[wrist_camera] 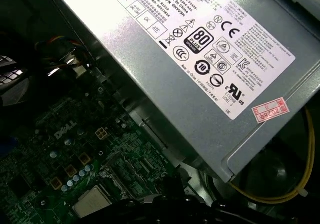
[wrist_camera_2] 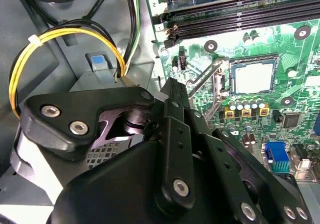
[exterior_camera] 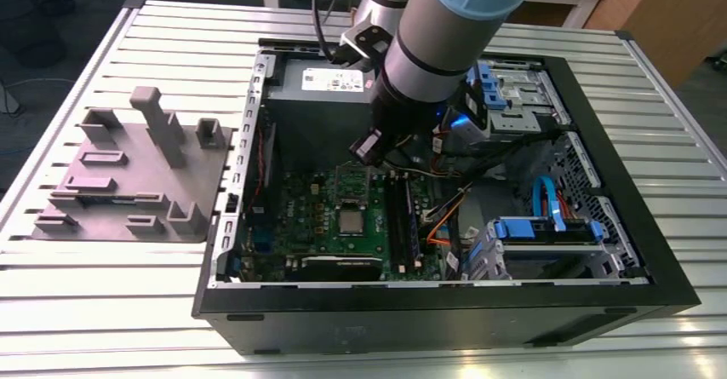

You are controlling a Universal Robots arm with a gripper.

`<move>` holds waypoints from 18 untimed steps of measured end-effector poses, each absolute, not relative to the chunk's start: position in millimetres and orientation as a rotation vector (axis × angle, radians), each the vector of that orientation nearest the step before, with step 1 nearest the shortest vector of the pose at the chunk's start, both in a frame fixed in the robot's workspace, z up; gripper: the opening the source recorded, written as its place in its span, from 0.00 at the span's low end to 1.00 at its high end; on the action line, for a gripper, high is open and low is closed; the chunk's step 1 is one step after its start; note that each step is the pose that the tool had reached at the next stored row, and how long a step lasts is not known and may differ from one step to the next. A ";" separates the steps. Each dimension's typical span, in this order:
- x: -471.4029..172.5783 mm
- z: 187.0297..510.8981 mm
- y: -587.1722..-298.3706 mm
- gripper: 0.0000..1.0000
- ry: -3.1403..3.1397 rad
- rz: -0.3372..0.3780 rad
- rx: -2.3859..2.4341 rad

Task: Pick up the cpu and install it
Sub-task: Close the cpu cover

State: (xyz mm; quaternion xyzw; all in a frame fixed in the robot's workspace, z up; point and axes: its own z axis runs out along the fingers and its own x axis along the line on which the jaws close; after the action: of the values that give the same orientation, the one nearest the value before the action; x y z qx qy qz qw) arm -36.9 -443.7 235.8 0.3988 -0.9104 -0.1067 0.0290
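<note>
One cpu (exterior_camera: 349,220), one motherboard (exterior_camera: 306,217), one holder block (exterior_camera: 131,175).

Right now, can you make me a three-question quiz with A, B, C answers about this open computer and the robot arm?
1. Where is the cpu?
A. On the grey holder block
B. In its socket on the green motherboard
C. On the slatted table

2. What colour is the looped cable beside the power supply?
A. Yellow
B. Pink
C. White

3. How is the computer case?
A. Standing upright and closed
B. Lying on its side with the panel off
C. Wrapped in a box

Answers:
1 B: in the second wrist view the silvery square sits inside the socket frame on the motherboard.
2 A: both wrist views show a yellow loop.
3 B: the exterior view looks straight into the open case, with the arm reaching down above the board and the grey holder block outside it.
</note>
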 end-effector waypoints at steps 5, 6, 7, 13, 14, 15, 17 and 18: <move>-36.9 237.4 -443.7 0.11 -2.803 -0.328 1.240; -36.9 237.7 -443.7 0.11 -2.802 -0.329 1.242; -36.9 238.0 -443.7 0.11 -2.801 -0.328 1.243; -36.9 239.9 -443.7 0.11 -2.796 -0.328 1.254; -36.9 240.1 -443.7 0.11 -2.795 -0.328 1.256; -36.9 240.2 -443.7 0.11 -2.794 -0.328 1.258; -36.9 240.4 -443.7 0.11 -2.792 -0.328 1.261; -36.9 240.5 -443.7 0.11 -2.791 -0.328 1.263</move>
State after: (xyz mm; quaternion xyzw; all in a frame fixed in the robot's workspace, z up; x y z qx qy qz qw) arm -36.9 -443.7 240.5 0.4098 -0.9054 -0.1063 0.0302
